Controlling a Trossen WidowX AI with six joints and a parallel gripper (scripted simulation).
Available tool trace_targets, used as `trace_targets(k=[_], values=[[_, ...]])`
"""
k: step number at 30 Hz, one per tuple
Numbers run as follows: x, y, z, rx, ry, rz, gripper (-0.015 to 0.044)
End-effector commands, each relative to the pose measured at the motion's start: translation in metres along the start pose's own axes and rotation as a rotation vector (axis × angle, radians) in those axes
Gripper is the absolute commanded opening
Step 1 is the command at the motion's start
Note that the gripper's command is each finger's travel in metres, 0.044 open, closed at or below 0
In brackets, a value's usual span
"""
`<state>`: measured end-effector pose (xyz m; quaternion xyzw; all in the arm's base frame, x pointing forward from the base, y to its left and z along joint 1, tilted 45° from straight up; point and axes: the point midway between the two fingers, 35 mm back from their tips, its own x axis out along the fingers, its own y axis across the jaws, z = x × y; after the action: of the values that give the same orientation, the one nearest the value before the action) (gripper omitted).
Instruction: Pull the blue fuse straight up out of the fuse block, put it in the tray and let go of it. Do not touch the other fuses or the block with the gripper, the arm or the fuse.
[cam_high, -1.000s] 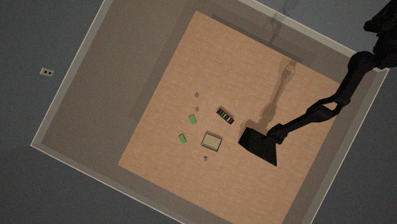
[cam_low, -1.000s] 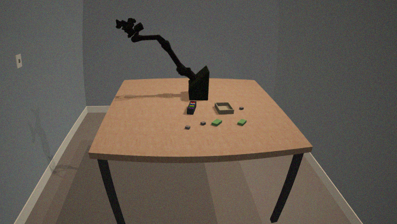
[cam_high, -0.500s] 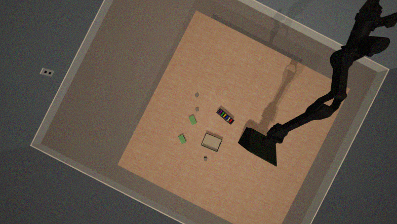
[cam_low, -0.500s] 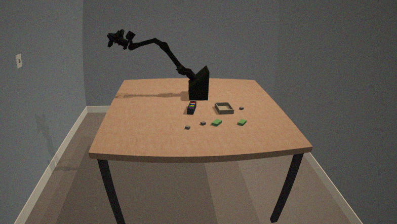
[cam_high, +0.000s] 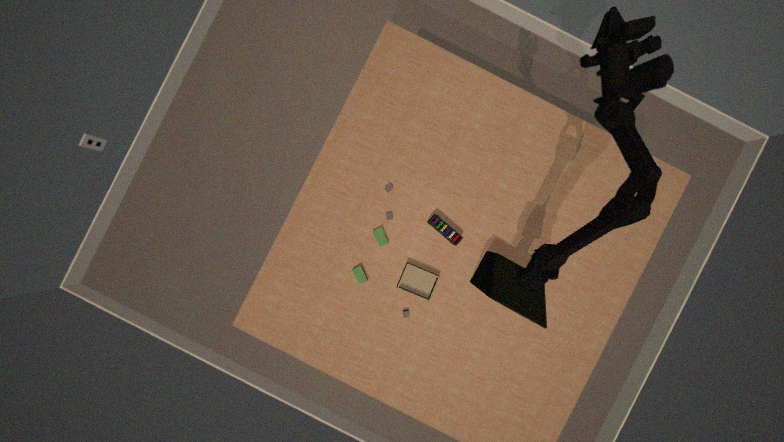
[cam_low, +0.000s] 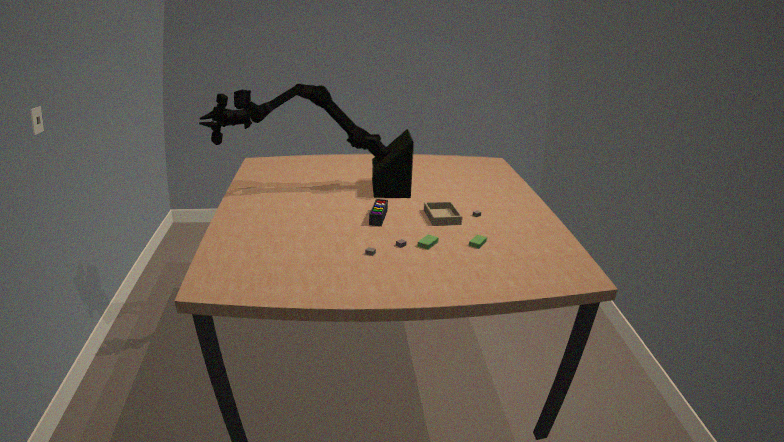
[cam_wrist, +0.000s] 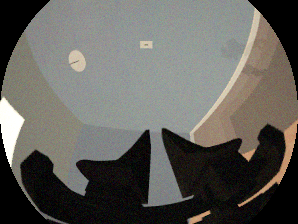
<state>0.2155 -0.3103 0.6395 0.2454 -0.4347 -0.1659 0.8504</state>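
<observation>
The blue fuse (cam_high: 448, 231) (cam_low: 378, 207) is seated in the dark fuse block (cam_low: 376, 220), between the yellow fuse (cam_high: 444, 227) and the white fuse (cam_high: 452, 235). The block stands upright on the table. The shallow beige tray (cam_high: 418, 281) (cam_low: 445, 221) lies beside it, with nothing visible inside. My gripper (cam_low: 200, 120) (cam_wrist: 154, 132) is far from both, high in the air past the table's far left side in the exterior view. Its fingers point sideways toward the wall, a narrow gap apart, with nothing between them. The fuse and the block are outside the wrist view.
Red, green and purple fuses also sit in the block. Two green blocks (cam_high: 380, 236) (cam_high: 360, 273) and small grey cubes (cam_high: 388, 187) (cam_high: 389, 215) (cam_high: 406, 312) lie around the tray and block. The arm's black base (cam_high: 510, 288) (cam_low: 393, 175) stands close behind them.
</observation>
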Motion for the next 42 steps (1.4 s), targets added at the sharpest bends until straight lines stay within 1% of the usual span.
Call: trace_targets(k=[1,7,10,15,20,26,32,38,42], values=[[0.005,-0.032,-0.057,0.154,0.094,-0.095,0.0071],[0.001,-0.065,-0.125,0.312,0.189,-0.238,0.0071],[-0.009,-0.088,-0.170,0.401,0.243,-0.359,0.0071],[-0.035,-0.115,-0.241,0.505,0.326,-0.551,0.0071],[-0.077,-0.135,-0.312,0.570,0.411,-0.759,0.0071],[-0.145,-0.149,-0.390,0.579,0.508,-1.013,0.0071],[-0.230,-0.154,-0.448,0.487,0.591,-1.263,0.0071],[-0.324,-0.151,-0.479,0.292,0.657,-1.473,0.0071],[-0.393,-0.147,-0.483,0.094,0.691,-1.575,0.0071]])
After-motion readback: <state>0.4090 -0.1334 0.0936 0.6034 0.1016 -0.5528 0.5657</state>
